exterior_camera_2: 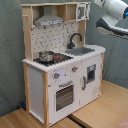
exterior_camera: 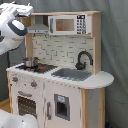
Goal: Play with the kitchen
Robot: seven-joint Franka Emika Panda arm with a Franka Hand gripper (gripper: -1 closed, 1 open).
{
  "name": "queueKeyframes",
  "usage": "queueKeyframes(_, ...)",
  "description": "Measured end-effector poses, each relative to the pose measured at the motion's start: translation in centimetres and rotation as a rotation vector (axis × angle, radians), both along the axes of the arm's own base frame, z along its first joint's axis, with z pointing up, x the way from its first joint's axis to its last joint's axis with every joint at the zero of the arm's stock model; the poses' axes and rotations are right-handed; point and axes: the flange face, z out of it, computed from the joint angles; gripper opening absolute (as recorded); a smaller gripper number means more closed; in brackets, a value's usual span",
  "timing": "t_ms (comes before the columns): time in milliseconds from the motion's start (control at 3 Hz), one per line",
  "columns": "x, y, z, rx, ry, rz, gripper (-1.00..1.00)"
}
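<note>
The kitchen (exterior_camera: 55, 85) is a white and light-wood toy unit standing in the middle of both exterior views. It has a black faucet (exterior_camera: 84, 59) over a grey sink (exterior_camera: 75, 74). A small pot (exterior_camera: 31, 61) sits on the stovetop (exterior_camera: 41, 68), above the oven door (exterior_camera: 27, 105). The microwave (exterior_camera: 67, 24) and hood (exterior_camera: 38, 27) are up top. My white arm (exterior_camera: 12, 30) is raised at the first exterior view's upper left. Its gripper (exterior_camera: 26, 8) is level with the kitchen's top edge, beside the hood and apart from the pot. In the second exterior view the arm (exterior_camera_2: 112, 9) shows beside the kitchen (exterior_camera_2: 60, 75) at upper right.
A grey curtain (exterior_camera: 115, 45) hangs behind the kitchen. The unit stands on wooden tabletops (exterior_camera_2: 100, 112). A rounded white counter end (exterior_camera: 102, 79) juts out past the sink. A white part of the robot (exterior_camera: 15, 120) fills the first exterior view's lower left corner.
</note>
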Motion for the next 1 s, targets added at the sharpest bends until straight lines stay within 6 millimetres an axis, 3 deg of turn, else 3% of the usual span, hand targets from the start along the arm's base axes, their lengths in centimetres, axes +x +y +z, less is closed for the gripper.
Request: queueKeyframes(1000,1.6,5.1,-1.6,0.072,-0.050,0.040,1.00)
